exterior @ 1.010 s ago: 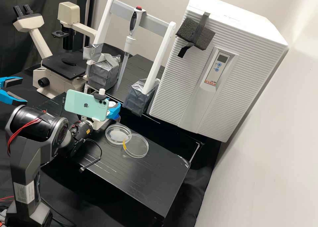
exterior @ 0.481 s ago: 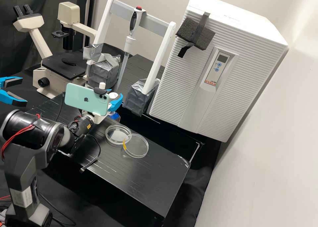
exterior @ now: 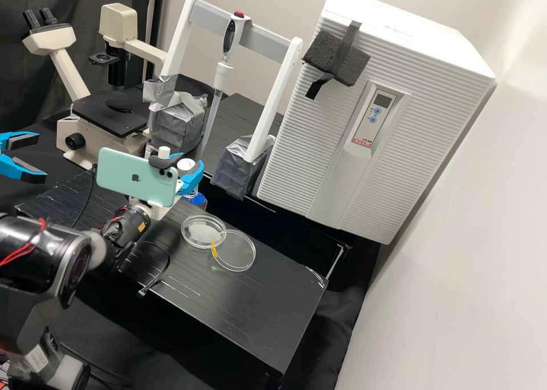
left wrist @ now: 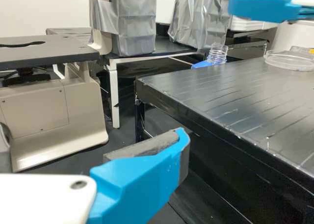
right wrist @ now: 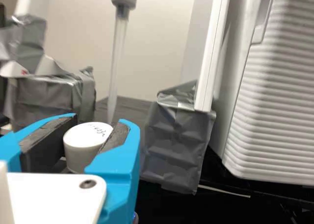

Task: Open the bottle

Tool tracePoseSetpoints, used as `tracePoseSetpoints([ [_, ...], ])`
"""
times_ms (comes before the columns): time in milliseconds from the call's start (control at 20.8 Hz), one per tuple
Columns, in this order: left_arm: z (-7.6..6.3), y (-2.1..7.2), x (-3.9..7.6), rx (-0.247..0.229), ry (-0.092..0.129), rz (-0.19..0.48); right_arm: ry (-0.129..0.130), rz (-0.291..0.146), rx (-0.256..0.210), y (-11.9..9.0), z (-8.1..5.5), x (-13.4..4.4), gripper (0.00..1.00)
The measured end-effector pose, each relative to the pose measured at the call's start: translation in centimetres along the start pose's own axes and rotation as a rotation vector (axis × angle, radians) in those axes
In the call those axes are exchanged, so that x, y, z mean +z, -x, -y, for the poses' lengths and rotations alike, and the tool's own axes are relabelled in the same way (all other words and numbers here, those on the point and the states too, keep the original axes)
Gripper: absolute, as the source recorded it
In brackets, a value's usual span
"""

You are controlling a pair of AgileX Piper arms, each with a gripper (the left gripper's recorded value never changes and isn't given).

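The small clear bottle [exterior: 194, 196] with a blue label stands near the back left corner of the black bench [exterior: 239, 299]. Its open neck [left wrist: 217, 53] is seen in the left wrist view. My right gripper [exterior: 186, 172] hovers just above the bottle, shut on the white cap [right wrist: 89, 138], which is lifted off the neck. The cap [exterior: 186, 164] sits between the blue fingers. My left gripper [exterior: 40, 157] is off the bench at the far left, open, with nothing between its fingers [left wrist: 147, 170].
Two petri dishes [exterior: 203, 230] [exterior: 234, 250] lie mid-bench. A pipette [exterior: 219, 77] hangs from a white stand wrapped in grey tape behind the bottle. A microscope [exterior: 97, 111] is at the back left. A large white machine [exterior: 370, 117] stands at the right.
The right gripper rose and drew back to the left with the white cap, which came off the bottle. The left gripper stayed put.
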Motion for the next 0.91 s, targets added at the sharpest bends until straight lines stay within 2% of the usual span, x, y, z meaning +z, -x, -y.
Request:
tracePoseSetpoints([
  [192, 0.0, 0.0, 0.0, 0.0, 0.0, 0.0, -0.006, -0.044, -0.004, 1.8, 0.1, -0.5, 0.0],
  [385, 0.0, 0.0, 0.0, 0.0, 0.0, 0.0, -0.006, -0.066, -0.051, 2.7, 1.1, -0.8, 0.0],
  [769, 0.0, 0.0, 0.0, 0.0, 0.0, 0.0, 0.022, -0.018, -0.183, 3.3, 4.0, 0.4, 0.0],
  [914, 0.0, 0.0, 0.0, 0.0, 0.0, 0.0, 0.029, -0.002, -0.203, 3.5, 4.4, 0.8, 0.0],
])
